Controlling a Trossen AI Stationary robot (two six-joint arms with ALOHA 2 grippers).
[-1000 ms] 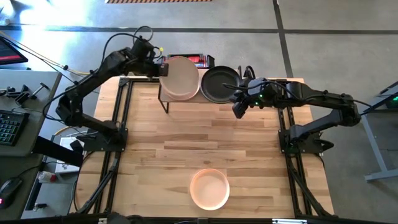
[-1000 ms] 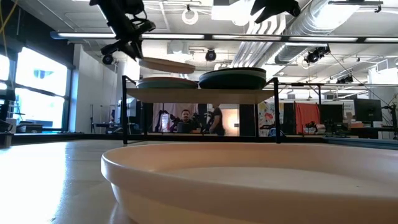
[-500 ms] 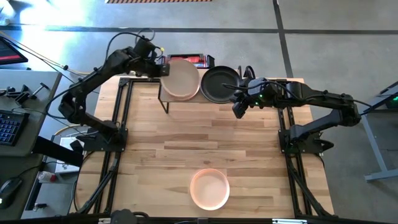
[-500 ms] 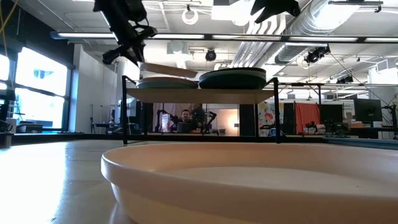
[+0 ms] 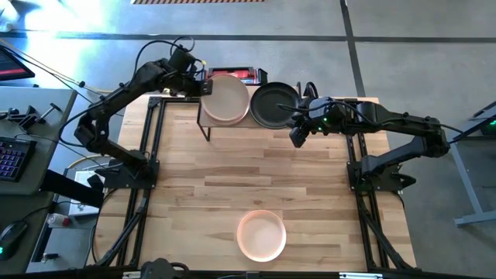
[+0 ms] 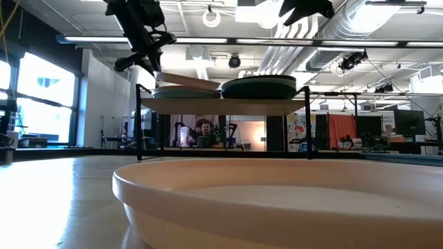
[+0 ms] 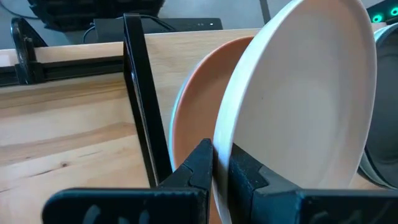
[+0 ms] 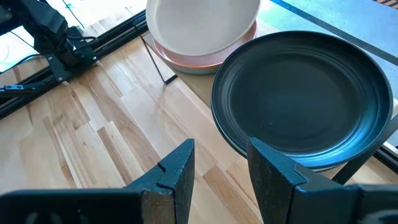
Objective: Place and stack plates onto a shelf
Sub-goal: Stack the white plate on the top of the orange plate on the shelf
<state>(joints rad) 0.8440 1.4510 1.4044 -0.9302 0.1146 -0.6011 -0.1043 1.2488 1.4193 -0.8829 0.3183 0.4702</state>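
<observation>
The worktop (image 5: 232,186) holds a pinkish bowl before the shelf (image 6: 221,106). On the shelf, the left fingers (image 7: 214,171) pinch a cream plate's (image 5: 225,96) rim, tilted over a pink plate (image 7: 196,124) (lower plates hidden). The right fingers (image 8: 214,165) hang spread beside the black plate (image 5: 273,105).

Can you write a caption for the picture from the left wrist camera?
Left hand pinches the cream plate's rim, tilted over a peach plate on the shelf.
</observation>
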